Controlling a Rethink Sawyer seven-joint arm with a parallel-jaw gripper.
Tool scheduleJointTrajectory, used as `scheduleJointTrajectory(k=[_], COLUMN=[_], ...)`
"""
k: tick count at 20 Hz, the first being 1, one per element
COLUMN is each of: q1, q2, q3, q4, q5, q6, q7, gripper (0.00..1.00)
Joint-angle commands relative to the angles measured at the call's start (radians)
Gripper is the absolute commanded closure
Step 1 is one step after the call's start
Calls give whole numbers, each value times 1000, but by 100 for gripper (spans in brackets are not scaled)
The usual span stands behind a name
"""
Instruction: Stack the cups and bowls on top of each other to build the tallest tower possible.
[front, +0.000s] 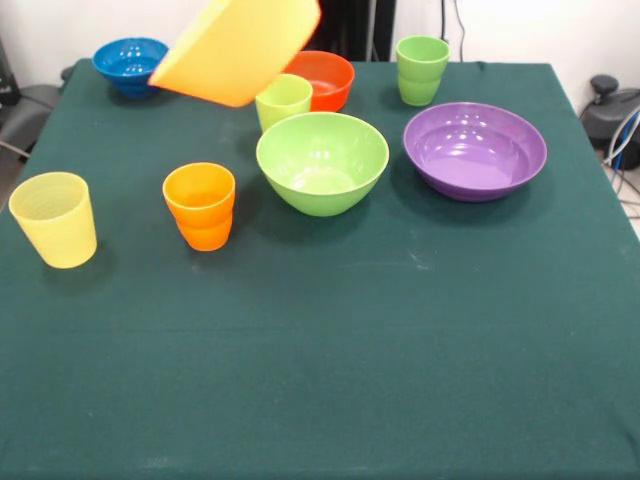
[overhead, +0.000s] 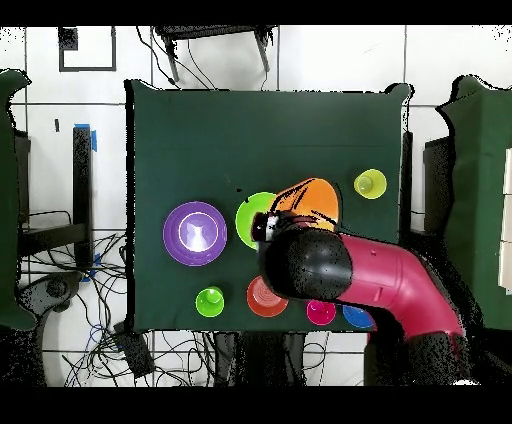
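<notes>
The very large yellow-orange bowl (front: 238, 48) hangs tilted in the air above the table's far side; from overhead it (overhead: 310, 200) sits at the end of my red and black arm (overhead: 340, 275). The gripper itself is hidden under the wrist and the bowl. On the table stand the lime green bowl (front: 322, 160), purple bowl (front: 475, 150), small orange bowl (front: 322, 78), blue bowl (front: 130, 62), lime-yellow cup (front: 284, 100), green cup (front: 421, 68), orange cup (front: 200, 205) and pale yellow cup (front: 55, 218). The red-pink cup (overhead: 321, 312) shows only from overhead.
A dark green cloth (front: 330, 350) covers the table; its near half bears nothing. Cables and a black stand (front: 610, 110) lie off the table's right edge in the front view.
</notes>
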Motion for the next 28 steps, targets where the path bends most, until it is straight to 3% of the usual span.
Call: scheduleJointTrajectory(k=[1,4,9,17,23,28], q1=[106,150,276,452,529,522], q2=[77,98,168,263,382,460], q3=[81,73,-2,-111,-142,-121], q4=[-56,-96,-214,-421,-545,-577], q5=[61,49,34,37,57,61], q6=[-22,-80,-103,-7,-37,-101], q7=[98,119,222,360,423,422], gripper=[100,100,100,100,100,100])
